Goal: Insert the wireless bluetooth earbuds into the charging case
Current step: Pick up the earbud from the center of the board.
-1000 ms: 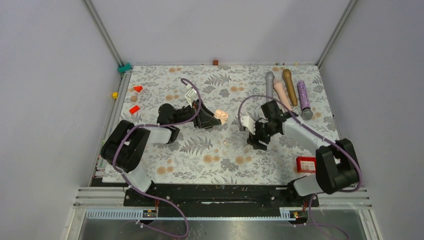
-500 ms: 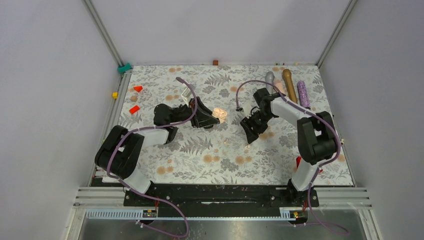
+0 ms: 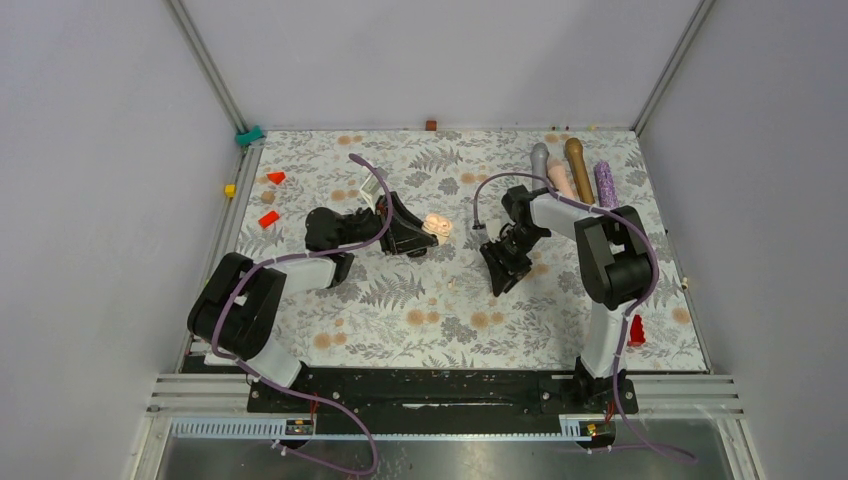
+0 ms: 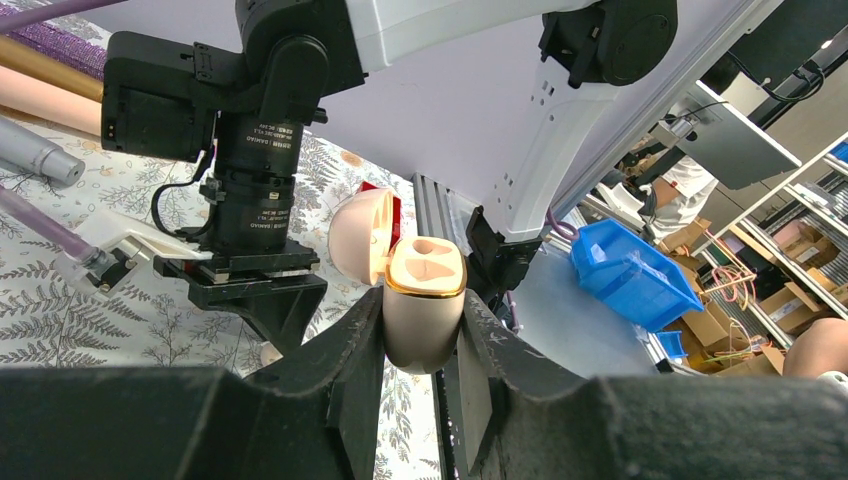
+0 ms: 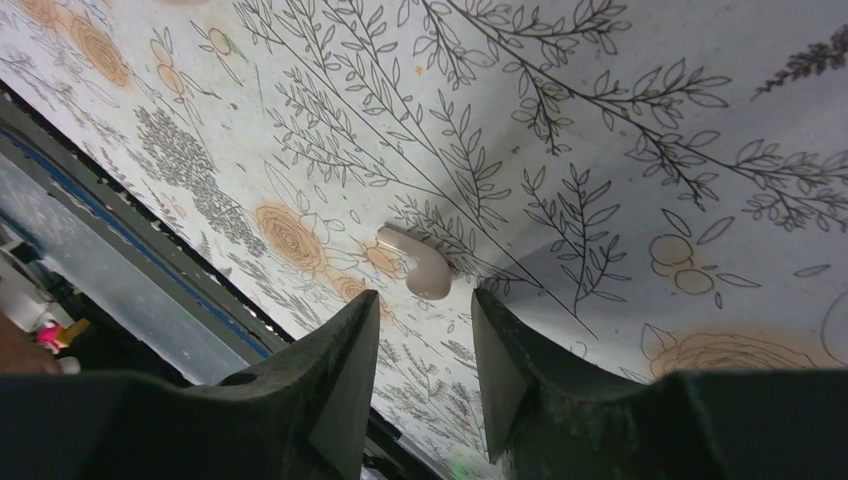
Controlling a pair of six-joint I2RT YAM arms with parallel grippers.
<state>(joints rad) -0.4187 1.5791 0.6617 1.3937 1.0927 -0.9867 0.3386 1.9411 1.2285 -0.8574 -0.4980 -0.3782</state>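
My left gripper (image 3: pixel 425 236) is shut on the charging case (image 4: pixel 424 310), a cream-pink case with a gold rim, held upright. Its lid (image 4: pixel 358 236) is swung open and its two sockets look empty. The case also shows in the top view (image 3: pixel 438 225). My right gripper (image 3: pixel 497 281) is open and points down at the floral mat, right of the case. In the right wrist view one small pale earbud (image 5: pixel 417 266) lies on the mat just beyond the open fingertips (image 5: pixel 425 300), untouched. A second earbud lies on the mat between the grippers.
Several long cylinders (image 3: pixel 575 175) lie at the back right, behind my right arm. Red blocks (image 3: pixel 268 218) and a yellow block (image 3: pixel 230 190) sit at the left edge. A red box (image 3: pixel 636 330) is by the right arm's base. Metal frame rails border the mat.
My right arm has swung its elbow inward, and its gripper has turned down over an earbud on the mat. My left gripper has shifted slightly, the case still in it.
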